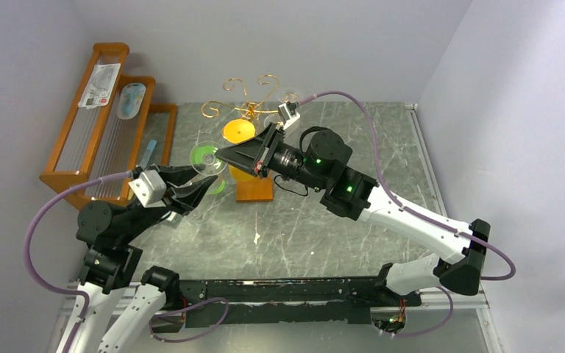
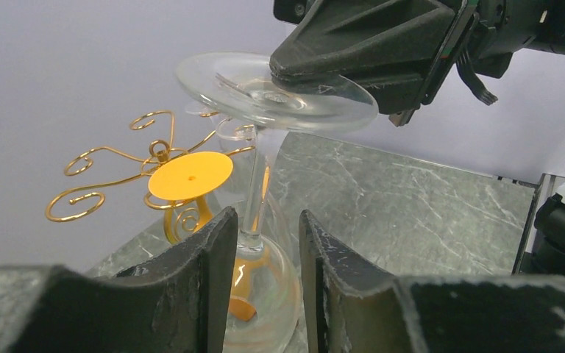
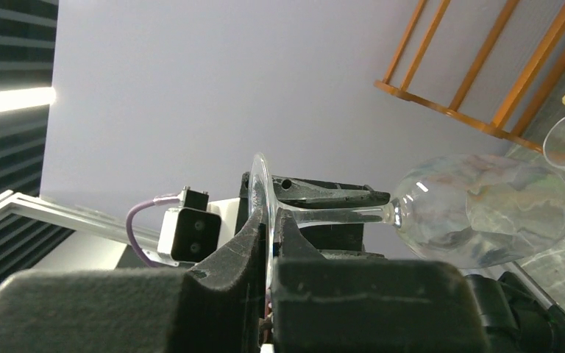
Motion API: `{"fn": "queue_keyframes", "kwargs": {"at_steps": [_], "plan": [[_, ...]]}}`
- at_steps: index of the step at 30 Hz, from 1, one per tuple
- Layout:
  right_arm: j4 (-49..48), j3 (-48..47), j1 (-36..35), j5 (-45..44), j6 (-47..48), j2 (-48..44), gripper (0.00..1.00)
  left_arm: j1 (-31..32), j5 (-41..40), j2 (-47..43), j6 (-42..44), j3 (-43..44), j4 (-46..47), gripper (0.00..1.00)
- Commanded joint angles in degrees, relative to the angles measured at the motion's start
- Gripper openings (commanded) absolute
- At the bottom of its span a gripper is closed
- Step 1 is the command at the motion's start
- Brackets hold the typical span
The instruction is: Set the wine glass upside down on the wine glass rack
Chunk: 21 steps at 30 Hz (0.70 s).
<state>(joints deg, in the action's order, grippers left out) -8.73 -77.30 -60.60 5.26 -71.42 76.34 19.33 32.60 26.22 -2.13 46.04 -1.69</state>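
The wine glass (image 2: 257, 169) is clear and hangs upside down, foot up and bowl down, just in front of the wine glass rack. From above it looks green-tinted (image 1: 206, 157). My right gripper (image 3: 271, 213) is shut on the rim of the glass's foot (image 3: 260, 184), and it reaches in from the right in the top view (image 1: 222, 154). My left gripper (image 2: 265, 220) is open, its jaws on either side of the stem where it meets the bowl, with a gap on each side. The rack (image 1: 246, 97) is gold wire with curled arms (image 2: 110, 158) on an orange-brown base (image 1: 254, 191).
An orange disc (image 2: 190, 175), seemingly another glass's foot, sits on the rack's arms (image 1: 237, 131). A clear glass (image 1: 290, 95) hangs at the rack's far right. The stepped wooden shelf (image 1: 110, 110) with packets stands at the left wall. Grey walls close in on three sides.
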Motion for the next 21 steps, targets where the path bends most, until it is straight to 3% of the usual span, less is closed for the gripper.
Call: {"fn": "queue_keyframes", "kwargs": {"at_steps": [1, 7, 21], "plan": [[-7.4, 0.1, 1.4, 2.0, -3.7, -1.5, 0.0, 0.1, 1.0, 0.7, 3.0, 0.5, -1.1, 0.4], [-8.4, -0.4, 1.9, 5.8, -5.7, -0.2, 0.0, 0.1, 2.0, 3.7, 8.2, 2.4, -3.5, 0.38], [-8.9, -0.2, 2.5, 7.9, -6.0, 0.2, 0.0, 0.0, 2.7, 8.0, 11.7, 4.1, -6.2, 0.16]]}}
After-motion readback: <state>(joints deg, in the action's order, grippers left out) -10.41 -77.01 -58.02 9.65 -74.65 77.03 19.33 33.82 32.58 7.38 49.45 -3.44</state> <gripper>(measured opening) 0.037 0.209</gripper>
